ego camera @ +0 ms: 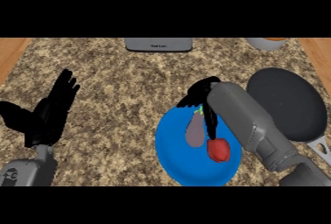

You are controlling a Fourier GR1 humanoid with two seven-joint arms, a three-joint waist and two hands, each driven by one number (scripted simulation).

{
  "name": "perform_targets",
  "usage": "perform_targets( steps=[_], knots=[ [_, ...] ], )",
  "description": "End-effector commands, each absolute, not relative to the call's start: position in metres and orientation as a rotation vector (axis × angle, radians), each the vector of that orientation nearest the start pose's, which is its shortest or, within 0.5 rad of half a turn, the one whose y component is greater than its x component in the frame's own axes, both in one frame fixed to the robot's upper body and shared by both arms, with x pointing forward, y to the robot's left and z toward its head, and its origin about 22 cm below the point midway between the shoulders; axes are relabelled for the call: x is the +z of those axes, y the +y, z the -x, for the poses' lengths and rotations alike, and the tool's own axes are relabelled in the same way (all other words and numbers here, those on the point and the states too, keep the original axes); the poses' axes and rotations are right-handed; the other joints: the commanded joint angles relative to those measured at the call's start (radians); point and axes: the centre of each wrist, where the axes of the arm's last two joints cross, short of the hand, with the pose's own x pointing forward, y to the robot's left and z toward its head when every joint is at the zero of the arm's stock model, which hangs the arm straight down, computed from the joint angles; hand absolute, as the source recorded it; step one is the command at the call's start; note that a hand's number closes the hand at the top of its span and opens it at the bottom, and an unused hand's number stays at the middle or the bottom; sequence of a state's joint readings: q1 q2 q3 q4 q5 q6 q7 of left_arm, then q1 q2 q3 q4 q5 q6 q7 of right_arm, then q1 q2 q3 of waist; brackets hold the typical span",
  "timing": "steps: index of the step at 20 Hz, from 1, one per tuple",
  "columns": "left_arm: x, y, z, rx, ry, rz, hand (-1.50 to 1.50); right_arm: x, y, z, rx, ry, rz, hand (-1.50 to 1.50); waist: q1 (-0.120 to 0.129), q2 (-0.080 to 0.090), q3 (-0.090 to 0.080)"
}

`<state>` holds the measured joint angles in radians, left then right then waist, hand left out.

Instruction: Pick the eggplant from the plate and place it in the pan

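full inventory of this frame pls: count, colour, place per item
plate: one, blue, counter centre-right.
eggplant: one, dull purple, green stem, on the plate.
red vegetable: one, red, on the plate, right of the eggplant; kind unclear.
pan: one, dark grey, right of the plate.
appliance: one, grey, far edge, cut off.
container: one, pale grey, orange inside, far right, cut off.
counter: one, speckled brown.
left hand: one, black, open, resting at left.
right hand: one, black, over the plate's far rim.

A kitchen: a speckled stone counter (pixel 123 87) bearing a dark pan (pixel 287 103) and a blue plate (pixel 171 153) with an eggplant (pixel 195 131)
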<state>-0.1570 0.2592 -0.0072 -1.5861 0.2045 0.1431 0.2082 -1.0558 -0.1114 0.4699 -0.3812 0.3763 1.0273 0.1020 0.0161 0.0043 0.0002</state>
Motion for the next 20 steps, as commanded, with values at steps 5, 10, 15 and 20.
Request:
perform_targets(
  steps=[5,10,15,20],
  knots=[
    [0.06,0.26,-0.275,0.024,-1.54,-0.083,0.0,0.013,-0.104,-0.41,1.643,-0.475,-0.248,-1.5,-0.003,-0.002,0.0],
    [0.078,0.257,-0.273,0.011,-1.517,-0.075,0.0,0.02,-0.109,-0.418,1.666,-0.431,-0.265,-1.5,0.005,0.0,0.0],
    [0.05,0.276,-0.278,0.043,-1.509,-0.094,0.0,0.005,-0.094,-0.404,1.667,-0.448,-0.331,1.5,-0.003,0.0,0.0],
    [0.065,0.261,-0.29,0.027,-1.52,-0.082,0.0,-0.009,-0.098,-0.394,1.65,-0.542,-0.354,1.5,-0.002,0.003,0.0]
  ],
)
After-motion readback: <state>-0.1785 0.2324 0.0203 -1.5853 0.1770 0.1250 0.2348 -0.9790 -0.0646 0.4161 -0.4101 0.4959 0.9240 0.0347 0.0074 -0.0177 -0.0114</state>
